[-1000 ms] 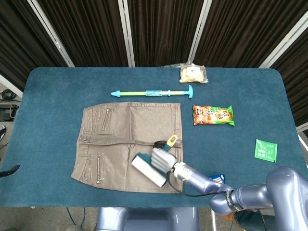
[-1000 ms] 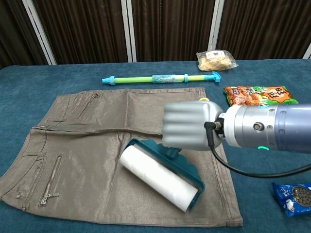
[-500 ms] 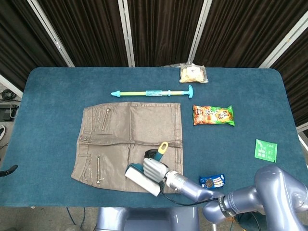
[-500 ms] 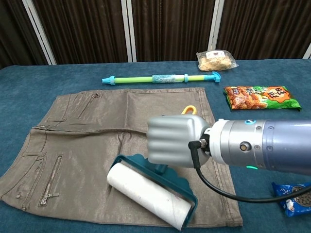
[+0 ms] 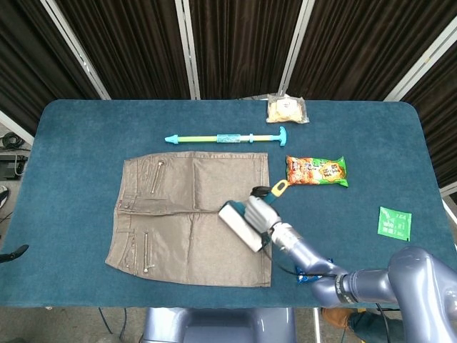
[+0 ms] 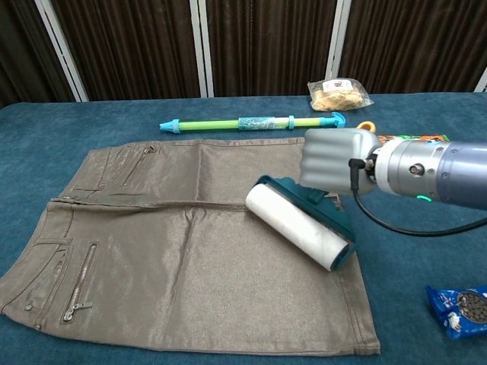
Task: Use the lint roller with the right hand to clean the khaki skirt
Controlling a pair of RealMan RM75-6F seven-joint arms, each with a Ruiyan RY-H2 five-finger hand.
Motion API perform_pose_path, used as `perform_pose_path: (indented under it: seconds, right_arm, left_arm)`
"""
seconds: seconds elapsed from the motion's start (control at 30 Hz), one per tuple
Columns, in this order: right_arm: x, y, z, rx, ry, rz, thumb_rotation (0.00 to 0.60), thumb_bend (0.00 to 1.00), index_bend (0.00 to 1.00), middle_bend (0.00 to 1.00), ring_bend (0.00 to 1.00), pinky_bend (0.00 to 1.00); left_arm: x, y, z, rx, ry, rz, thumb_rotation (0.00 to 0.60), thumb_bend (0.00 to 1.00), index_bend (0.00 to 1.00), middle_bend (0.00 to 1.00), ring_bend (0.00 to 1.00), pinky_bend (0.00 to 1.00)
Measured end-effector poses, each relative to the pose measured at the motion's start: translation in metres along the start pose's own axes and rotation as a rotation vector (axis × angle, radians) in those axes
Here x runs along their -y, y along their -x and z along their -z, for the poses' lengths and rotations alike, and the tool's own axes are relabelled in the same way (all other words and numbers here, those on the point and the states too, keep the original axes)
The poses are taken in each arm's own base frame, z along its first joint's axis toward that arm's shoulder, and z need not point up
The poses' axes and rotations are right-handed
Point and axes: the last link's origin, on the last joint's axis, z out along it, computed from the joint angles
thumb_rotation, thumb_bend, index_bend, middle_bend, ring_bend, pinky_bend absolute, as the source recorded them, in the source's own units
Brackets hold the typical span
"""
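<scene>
The khaki skirt (image 5: 187,209) (image 6: 183,243) lies flat on the blue table, zips toward its left side. My right hand (image 5: 263,213) (image 6: 335,160) grips the teal handle of the lint roller (image 5: 240,226) (image 6: 298,226). The white roll rests on the skirt's right part, near its right hem. The handle's yellow loop (image 5: 279,188) (image 6: 367,125) sticks out beyond the hand. The head view shows only the tip of my left hand, at its far left edge.
A green and blue toy pump (image 5: 226,138) (image 6: 251,122) lies behind the skirt. An orange snack bag (image 5: 316,171), a clear bag of snacks (image 5: 286,109) (image 6: 339,93), a green sachet (image 5: 394,223) and a blue cookie packet (image 6: 461,309) lie to the right.
My right hand has carried the roller from the skirt's near hem away from me and to the right, up along the right side of the skirt.
</scene>
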Motion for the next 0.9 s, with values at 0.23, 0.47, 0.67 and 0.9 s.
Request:
perform_pose_path:
  seconds: [0.23,0.47,0.67,0.9]
  right_arm:
    - [-0.006,0.03,0.009,0.067,0.027,-0.054,0.6,0.95,0.52,0.59,0.47,0.51]
    - [-0.023,0.05,0.027,0.114,0.111,-0.216,0.6,0.95,0.52,0.59,0.47,0.51]
    - [-0.044,0.093,0.052,0.26,0.229,-0.372,0.6,0.95,0.52,0.59,0.47,0.51]
    - [-0.041,0.123,0.068,0.402,0.279,-0.464,0.6,0.9,0.51,0.59,0.47,0.51]
  left_arm:
    - [-0.003,0.002,0.0,0.008,0.006,-0.005,0.6,0.04,0.0,0.0,0.0,0.0]
    - [-0.005,0.002,0.001,0.01,0.015,0.003,0.6,0.04,0.0,0.0,0.0,0.0]
    - [-0.008,-0.002,0.006,-0.001,0.038,0.011,0.6,0.04,0.0,0.0,0.0,0.0]
    - [-0.009,-0.005,0.012,-0.01,0.05,0.023,0.6,0.04,0.0,0.0,0.0,0.0]
